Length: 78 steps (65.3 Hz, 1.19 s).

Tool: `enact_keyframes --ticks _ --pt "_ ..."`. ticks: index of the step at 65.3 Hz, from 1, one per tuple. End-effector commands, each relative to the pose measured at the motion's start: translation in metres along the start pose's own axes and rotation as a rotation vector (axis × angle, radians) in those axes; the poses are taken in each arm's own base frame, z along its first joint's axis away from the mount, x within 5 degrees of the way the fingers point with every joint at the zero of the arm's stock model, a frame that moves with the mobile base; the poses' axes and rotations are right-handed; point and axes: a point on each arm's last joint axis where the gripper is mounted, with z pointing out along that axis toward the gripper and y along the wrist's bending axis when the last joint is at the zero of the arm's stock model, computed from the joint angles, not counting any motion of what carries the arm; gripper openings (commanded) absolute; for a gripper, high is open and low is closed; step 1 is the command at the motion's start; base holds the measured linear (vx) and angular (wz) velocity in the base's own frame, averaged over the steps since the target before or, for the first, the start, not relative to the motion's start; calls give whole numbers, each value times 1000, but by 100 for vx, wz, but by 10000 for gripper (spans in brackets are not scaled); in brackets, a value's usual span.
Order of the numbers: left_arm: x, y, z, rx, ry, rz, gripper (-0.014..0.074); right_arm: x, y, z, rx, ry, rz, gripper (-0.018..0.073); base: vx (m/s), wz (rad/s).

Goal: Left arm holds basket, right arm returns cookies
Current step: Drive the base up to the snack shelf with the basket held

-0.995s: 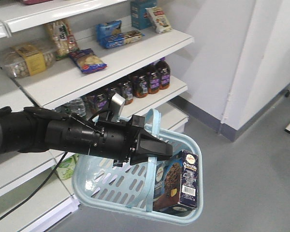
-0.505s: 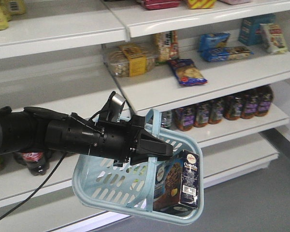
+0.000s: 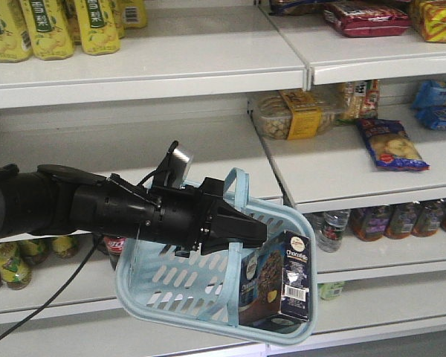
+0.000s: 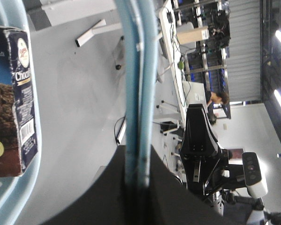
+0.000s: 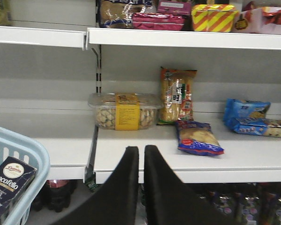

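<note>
Left gripper [image 3: 254,230] is clamped on the basket [image 3: 157,286] handles. The cookies [image 3: 291,277] stand upright at its far end. Right gripper [image 5: 141,150] is pressed together, empty, facing the shelf [image 5: 257,161]. I'd hold the basket steady, spread the jaws, then drop in from above.

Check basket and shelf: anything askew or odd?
The basket hangs tilted from the left gripper, which clamps a handle; the cookies stand in its low corner. A blue snack bag lies skewed on the shelf behind. Nothing spilled.
</note>
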Motion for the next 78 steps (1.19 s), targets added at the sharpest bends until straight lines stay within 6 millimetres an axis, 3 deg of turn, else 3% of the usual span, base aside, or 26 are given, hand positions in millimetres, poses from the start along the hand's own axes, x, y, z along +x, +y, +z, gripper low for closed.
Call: enact_keyframes --ticks 1,32,78 --pt "-3 -39 -7 169 -43 37 -6 -1 1 0 -2 -69 -11 -3 16 35" --pt "-3 -39 -7 169 -43 37 -6 -1 1 0 -2 -69 -11 -3 13 34" --pt "-3 -39 -7 169 -43 37 -6 -1 1 0 -2 -69 -11 -3 8 1"
